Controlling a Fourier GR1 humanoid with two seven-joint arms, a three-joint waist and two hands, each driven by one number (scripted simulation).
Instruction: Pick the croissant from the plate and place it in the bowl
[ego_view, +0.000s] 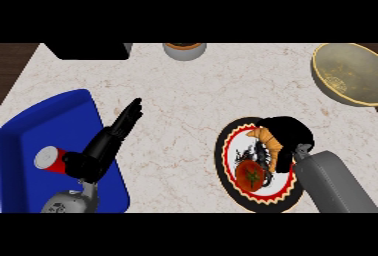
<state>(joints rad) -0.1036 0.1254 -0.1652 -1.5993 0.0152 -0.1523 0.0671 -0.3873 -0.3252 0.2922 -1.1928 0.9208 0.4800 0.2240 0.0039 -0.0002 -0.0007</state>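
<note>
A golden croissant (270, 144) lies on the upper right part of a patterned plate (230, 150) with a red and black rim. My right hand (290, 131) is on the plate's upper right edge, fingers curled down round the croissant's far side. A red tomato (251, 174) sits on the plate just below the croissant. The yellowish bowl (348, 74) stands at the far right of the counter, well above the plate. My left hand (111, 141) rests open at the left, fingers straight and pointing up, over the edge of a blue tray.
A blue tray (52, 130) lies at the left with a red and white can (49, 160) on it. A small cup (184, 50) and a dark box (87, 50) stand at the counter's far edge.
</note>
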